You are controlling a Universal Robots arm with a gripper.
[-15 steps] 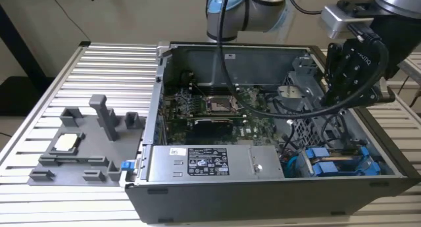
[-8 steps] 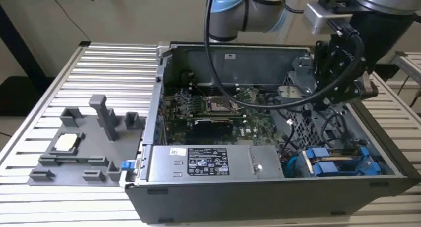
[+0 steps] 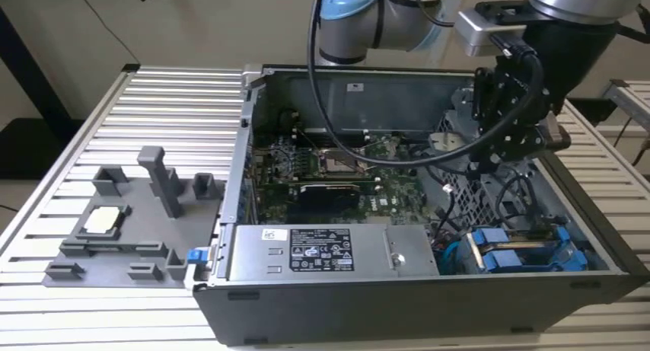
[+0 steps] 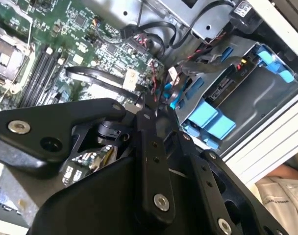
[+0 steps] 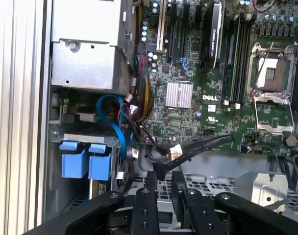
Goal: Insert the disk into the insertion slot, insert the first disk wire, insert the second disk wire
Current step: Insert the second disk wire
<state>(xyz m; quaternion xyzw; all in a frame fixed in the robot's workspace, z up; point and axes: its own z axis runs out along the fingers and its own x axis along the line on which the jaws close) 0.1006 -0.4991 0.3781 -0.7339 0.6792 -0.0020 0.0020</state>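
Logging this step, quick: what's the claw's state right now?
Claw: part open, holding the plug end of the black wire.

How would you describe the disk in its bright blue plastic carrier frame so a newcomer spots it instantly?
Start at the open black computer case on the ribbed metal table. Along its near wall, pass the grey labelled power-supply box to the corner at the exterior view's right. There sits the disk in its bright blue plastic carrier frame, the only large blue piece among grey metal.
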